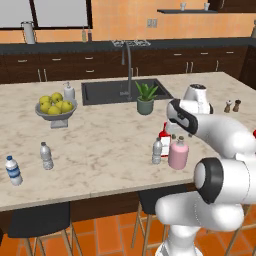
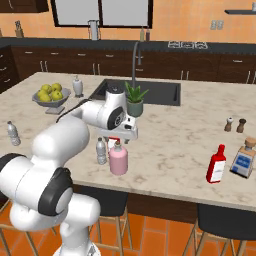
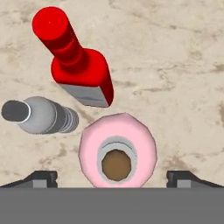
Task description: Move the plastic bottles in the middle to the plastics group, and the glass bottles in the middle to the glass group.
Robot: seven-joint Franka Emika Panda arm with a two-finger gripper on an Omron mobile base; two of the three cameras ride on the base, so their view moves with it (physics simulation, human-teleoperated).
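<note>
Three bottles stand close together near the front edge of the counter (image 1: 100, 145), under the robot's hand: a squat pink bottle (image 1: 178, 154) nearest the edge, a small clear ribbed water bottle (image 1: 157, 151) just beside it, and a slim red bottle (image 1: 164, 136) just behind the two, partly hidden by the arm in both base views. In the hand view the pincer (image 3: 112, 177) hangs straight above the pink bottle (image 3: 118, 155), looking down on its brown stopper, with its two dark fingertips (image 3: 41, 178) spread wide apart on either side of the bottle and closed on nothing; the red bottle (image 3: 76, 65) and the clear bottle (image 3: 41, 116) lie beyond the pink one in that view, all three standing apart on the marble. Toward the front left corner of the counter stand two more small water bottles, a blue-labelled one (image 1: 13, 171) nearest the edge and a plain greyish one (image 1: 46, 156) just behind it. Near the front right edge, well apart from the middle trio, a second red bottle (image 2: 216, 164) stands beside a square blue-labelled bottle (image 2: 244, 158). Farther back sit two small shakers (image 2: 235, 124) on the right, a bowl of lemons (image 1: 55, 107) with a soap dispenser (image 1: 69, 91) behind it on the left, and a potted plant (image 1: 145, 98) at the front rim of the sink (image 1: 107, 92).
</note>
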